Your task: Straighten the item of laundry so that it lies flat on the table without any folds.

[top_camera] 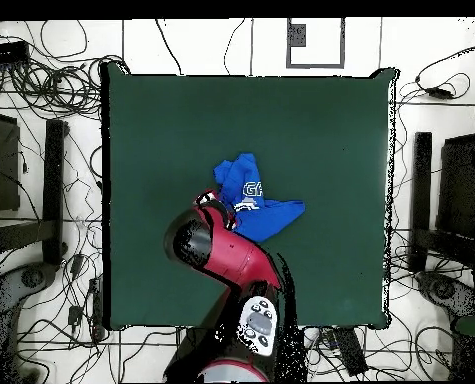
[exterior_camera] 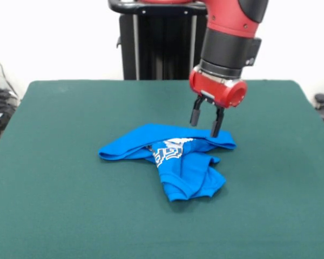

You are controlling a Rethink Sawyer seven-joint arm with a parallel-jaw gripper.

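The item of laundry (exterior_camera: 173, 156) is a small bright blue garment with white lettering, lying crumpled and folded over itself near the middle of the green table (exterior_camera: 70, 178). My gripper (exterior_camera: 206, 123) hangs open just above its far right corner, one dark fingertip (exterior_camera: 216, 129) almost touching the cloth. From overhead the laundry (top_camera: 261, 200) shows past the red arm, which hides the gripper and part of the cloth; the table (top_camera: 311, 130) spreads all round it.
The black pedestal (exterior_camera: 156, 43) stands behind the table's far edge. Cables (top_camera: 41, 290) and dark stands (top_camera: 21, 190) crowd the floor on both sides of the table. A grey square (top_camera: 314, 43) lies on the floor beyond the table's near edge.
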